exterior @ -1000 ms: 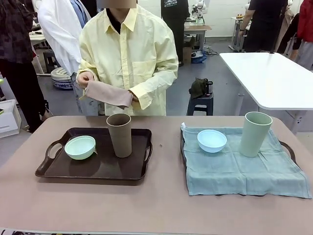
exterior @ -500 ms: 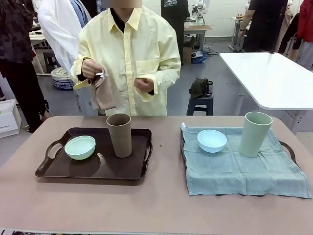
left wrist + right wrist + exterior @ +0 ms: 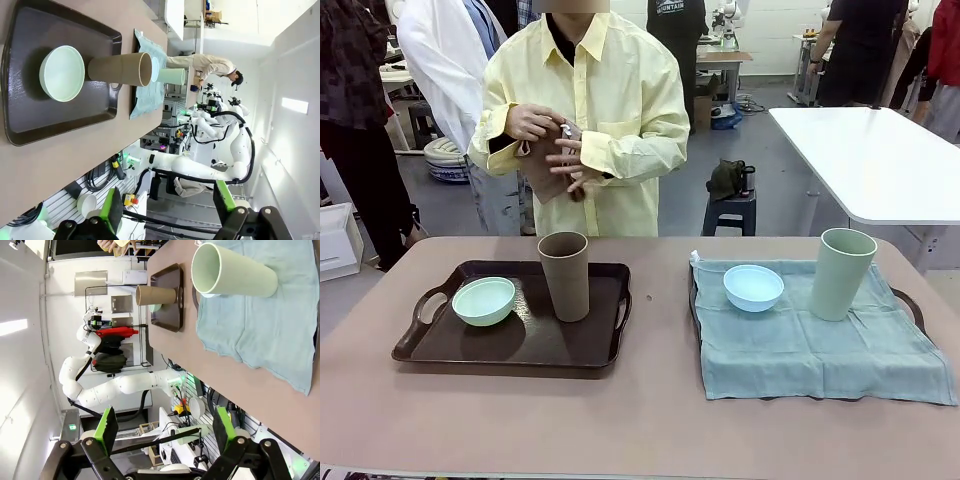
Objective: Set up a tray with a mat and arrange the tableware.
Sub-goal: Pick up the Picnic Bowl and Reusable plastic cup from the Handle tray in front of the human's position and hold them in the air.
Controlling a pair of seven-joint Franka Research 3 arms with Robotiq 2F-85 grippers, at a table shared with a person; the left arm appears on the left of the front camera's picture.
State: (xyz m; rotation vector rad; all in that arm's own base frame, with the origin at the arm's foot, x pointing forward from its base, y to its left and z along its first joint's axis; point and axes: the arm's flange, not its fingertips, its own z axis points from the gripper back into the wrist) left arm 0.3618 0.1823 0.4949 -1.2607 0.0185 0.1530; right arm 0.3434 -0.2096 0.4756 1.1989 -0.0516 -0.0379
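Brown tumbler [image 3: 564, 275] + mint bowl [image 3: 484, 300] on dark tray [image 3: 500, 358] | blue bowl [image 3: 753, 287], pale green tumbler [image 3: 842, 272] on teal mat [image 3: 820, 350] | brownish mat [image 3: 542, 180] up in person's hands [image 3: 530, 122] | left tool [image 3: 166, 192], right tool [image 3: 164, 420] gaping wide, gripping nothing

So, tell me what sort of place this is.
Probably a robotics lab or workshop: the green-padded left gripper faces a staged table, a white workbench stands beyond it, and there is what looks like an emergency-stop button.
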